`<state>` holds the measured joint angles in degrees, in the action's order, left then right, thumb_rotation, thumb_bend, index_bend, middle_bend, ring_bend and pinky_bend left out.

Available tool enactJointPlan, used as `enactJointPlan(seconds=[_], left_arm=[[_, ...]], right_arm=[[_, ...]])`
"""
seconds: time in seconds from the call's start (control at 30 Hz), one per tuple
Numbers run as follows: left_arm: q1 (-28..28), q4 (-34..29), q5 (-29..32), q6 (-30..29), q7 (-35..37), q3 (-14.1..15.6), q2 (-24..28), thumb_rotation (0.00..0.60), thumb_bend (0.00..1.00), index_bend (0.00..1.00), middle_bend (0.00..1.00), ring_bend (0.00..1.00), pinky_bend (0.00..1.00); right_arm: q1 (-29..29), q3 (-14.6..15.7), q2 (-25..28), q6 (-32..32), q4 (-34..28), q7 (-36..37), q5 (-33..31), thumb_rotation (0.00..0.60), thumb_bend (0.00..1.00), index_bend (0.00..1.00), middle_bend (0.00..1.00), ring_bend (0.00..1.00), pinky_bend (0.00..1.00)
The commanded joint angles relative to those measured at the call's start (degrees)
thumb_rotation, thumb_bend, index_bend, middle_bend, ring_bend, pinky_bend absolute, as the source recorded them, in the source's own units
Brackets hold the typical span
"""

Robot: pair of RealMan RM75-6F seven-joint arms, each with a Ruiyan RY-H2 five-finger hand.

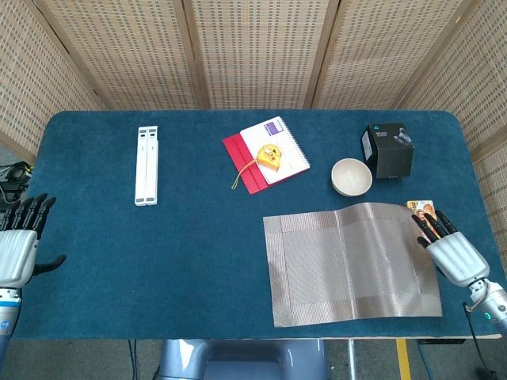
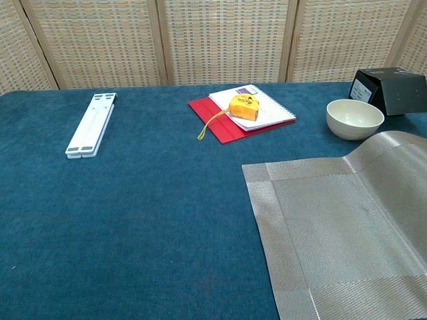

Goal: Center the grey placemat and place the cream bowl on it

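The grey mat (image 1: 348, 264) lies flat and spread out on the blue desk (image 1: 158, 253). It sits toward the right side and close to the front edge. Its long side runs left to right. A small bump still shows along its far right part, seen best from the chest view.

The cream bowl (image 1: 351, 176) stands upright on the desk, just past the far edge of the mat. It is near the mat but not on it. A black box (image 1: 388, 150) stands just beside the bowl on its right.

The right hand (image 1: 449, 252) is at the right end of the mat. Its fingers (image 1: 430, 226) are stretched out and a little apart. It holds nothing. I cannot tell if it touches the mat's edge. A small orange packet (image 1: 422, 210) peeks out by its fingertips.

The left hand (image 1: 19, 247) is far off at the left edge of the desk, spread and holding nothing.

The mat needs to slide left, toward the middle of the desk. The right hand is much nearer to the mat and to the bowl. The bowl lies ahead of that hand and to its left, so I think that hand should do both jobs.
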<state>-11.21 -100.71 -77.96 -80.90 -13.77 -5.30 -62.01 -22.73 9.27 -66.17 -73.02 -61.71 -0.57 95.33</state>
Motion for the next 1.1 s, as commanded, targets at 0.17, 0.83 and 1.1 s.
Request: enactJointPlan(seconds=[0.17, 0.83, 1.1], left_arm=[[-1.0, 1.0, -1.9, 0.7, 0.4, 0.1, -0.8, 0.600, 0.00, 0.00, 0.00, 0.00, 0.00], [-28.8, 25.6, -31.0, 17.1, 17.2, 1.2, -16.0, 0.600, 0.00, 0.00, 0.00, 0.00, 0.00], [-37.9, 33.4, -35.9, 18.7, 24.1, 3.3, -23.7, 0.600, 0.00, 0.11, 0.00, 0.00, 0.00]], right_arm=[[2.9, -4.1, 1.3, -5.3, -6.7, 1.1, -3.3, 0.600, 0.00, 0.00, 0.00, 0.00, 0.00], [8.9, -14.5, -3.9, -11.6, -20.2, -2.3, -17.0, 0.600, 0.00, 0.00, 0.00, 0.00, 0.00], [9.5, -16.8, -5.7, -12.2, -17.7, -3.8, -18.7, 0.600, 0.00, 0.00, 0.00, 0.00, 0.00]])
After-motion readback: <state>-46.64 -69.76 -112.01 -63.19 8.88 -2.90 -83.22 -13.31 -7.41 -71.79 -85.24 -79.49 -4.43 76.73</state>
